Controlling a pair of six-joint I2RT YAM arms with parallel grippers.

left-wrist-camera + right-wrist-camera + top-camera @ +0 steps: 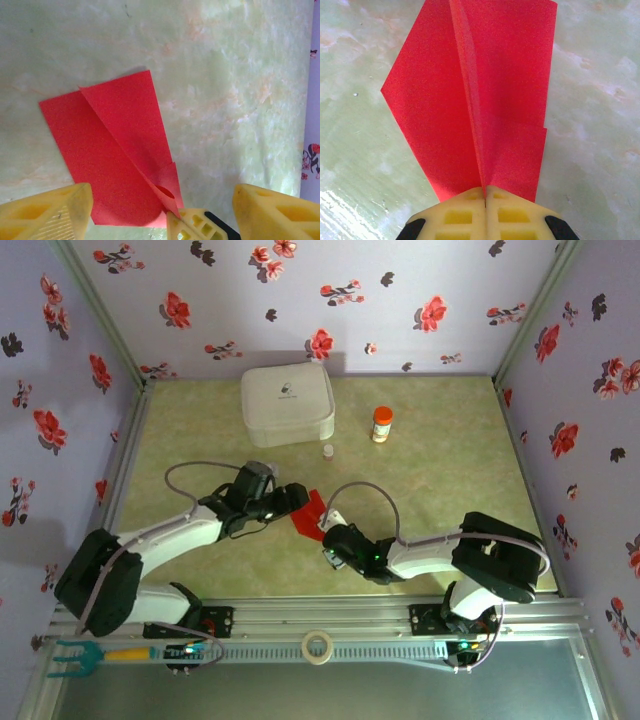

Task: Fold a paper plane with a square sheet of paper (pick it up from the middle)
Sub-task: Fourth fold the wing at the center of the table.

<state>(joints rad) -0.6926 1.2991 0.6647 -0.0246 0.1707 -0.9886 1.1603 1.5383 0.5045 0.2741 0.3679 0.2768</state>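
The bright red sheet of paper [311,511] is creased into a broad dart with a raised centre ridge and lies mid-table. My right gripper [330,532] is shut on the ridge at the paper's narrow end, and its fingertips [485,192] meet on the fold. The wings [470,95] spread flat on both sides of them. My left gripper [292,502] stands open over the paper [115,150], one finger [47,210] on each side, touching nothing. The right gripper's fingers [192,225] show between them.
A white rounded case [287,405] sits at the back, with an orange-capped bottle [381,424] and a tiny vial [328,451] to its right. A tape roll [318,646] and a teal tool [75,656] lie by the front rail. Floral walls enclose the table.
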